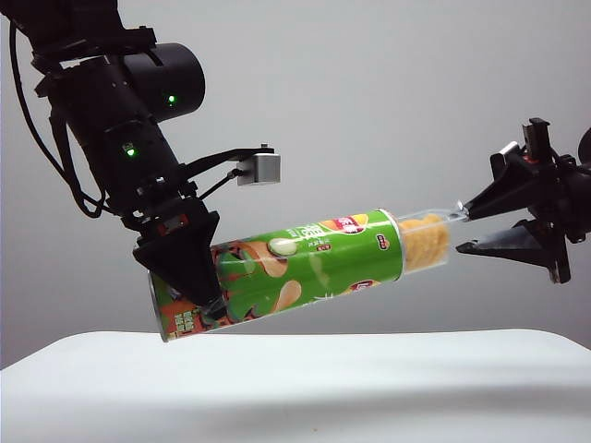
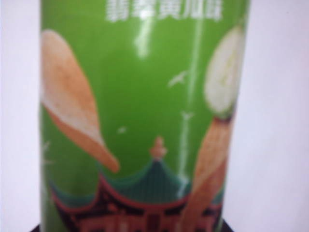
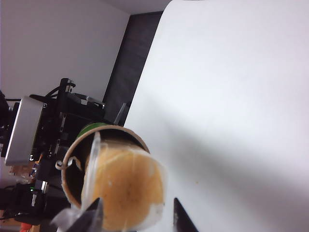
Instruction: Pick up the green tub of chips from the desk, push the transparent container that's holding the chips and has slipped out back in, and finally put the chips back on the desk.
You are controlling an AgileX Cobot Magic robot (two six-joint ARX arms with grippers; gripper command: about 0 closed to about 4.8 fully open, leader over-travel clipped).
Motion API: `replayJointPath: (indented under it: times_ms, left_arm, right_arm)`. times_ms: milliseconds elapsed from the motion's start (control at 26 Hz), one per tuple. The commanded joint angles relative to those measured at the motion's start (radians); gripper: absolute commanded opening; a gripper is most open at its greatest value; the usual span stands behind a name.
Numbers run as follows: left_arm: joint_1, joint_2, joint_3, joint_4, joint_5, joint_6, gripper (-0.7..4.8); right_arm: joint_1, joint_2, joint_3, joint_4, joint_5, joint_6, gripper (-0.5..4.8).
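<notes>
Green tub of chips (image 1: 295, 263): held above the table (image 1: 295, 388), tilted, open end toward 2 o'clock.
Transparent container (image 1: 427, 238): partly slid out of that open end.
Chips (image 1: 425, 242): stacked inside the container.
Left gripper (image 1: 189, 263): clamped on the tub's lower end, at 8 o'clock.
Right gripper (image 1: 466, 228): jaws spread, at the container's lip, at 3 o'clock.

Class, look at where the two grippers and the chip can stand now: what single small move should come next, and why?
Probably the right gripper should press toward the green tub of chips, sliding the transparent container in. The left gripper holds the tub aloft, the container sticks out, and the open right jaws flank its end.
</notes>
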Motion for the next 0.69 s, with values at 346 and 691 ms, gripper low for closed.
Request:
replayJointPath:
  times_ms: [346,691]
  left_arm:
    - [0.0,-0.005,-0.001,-0.016,-0.015,-0.001,2.9]
    - [0.0,-0.005,-0.001,0.013,-0.01,-0.002,2.9]
  right_arm:
    - [-0.006,-0.004,0.023,0.009,0.042,0.009,1.74]
    - [0.004,-0.004,0.024,-0.004,-0.036,0.035,1.66]
